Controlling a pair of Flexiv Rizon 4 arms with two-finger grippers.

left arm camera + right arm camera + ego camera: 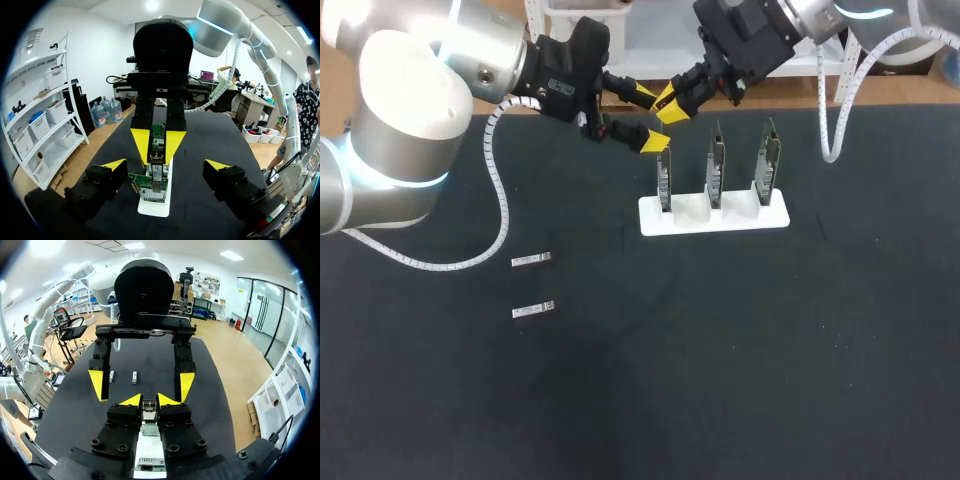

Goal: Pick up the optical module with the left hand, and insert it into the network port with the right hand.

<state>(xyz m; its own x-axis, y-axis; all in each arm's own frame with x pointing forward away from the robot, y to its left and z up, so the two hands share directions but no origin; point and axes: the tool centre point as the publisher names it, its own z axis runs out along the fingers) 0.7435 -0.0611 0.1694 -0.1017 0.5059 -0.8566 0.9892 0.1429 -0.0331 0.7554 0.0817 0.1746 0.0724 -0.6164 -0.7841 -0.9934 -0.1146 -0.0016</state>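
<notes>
Grippers meet in the upper middle of the head frame, above the left end of the white holder (715, 216).

- My right gripper (672, 108) (149, 401) comes in from the upper right. Its yellow tips are drawn close together and clamped on an optical module (156, 154) (149, 410) from both sides. The module hangs upright.
- The module's lower end is right at the top of the leftmost network card (664, 182) (145, 182). Whether it is seated in the card I cannot tell.
- My left gripper (655, 121) (165, 166) reaches in from the left. Its fingers are spread wide and hold nothing. They straddle the right gripper and the card, touching neither as far as the wrist views show.
- The holder stands on the dark table (720, 360), just right of centre in the upper half of the frame. Two more cards stand upright in it, a middle card (716, 165) and a right card (766, 160).
- Two spare modules lie flat in the left-centre of the frame, well apart from the holder. They are an upper one (531, 260) and a lower one (535, 310), near each other but not touching.
</notes>
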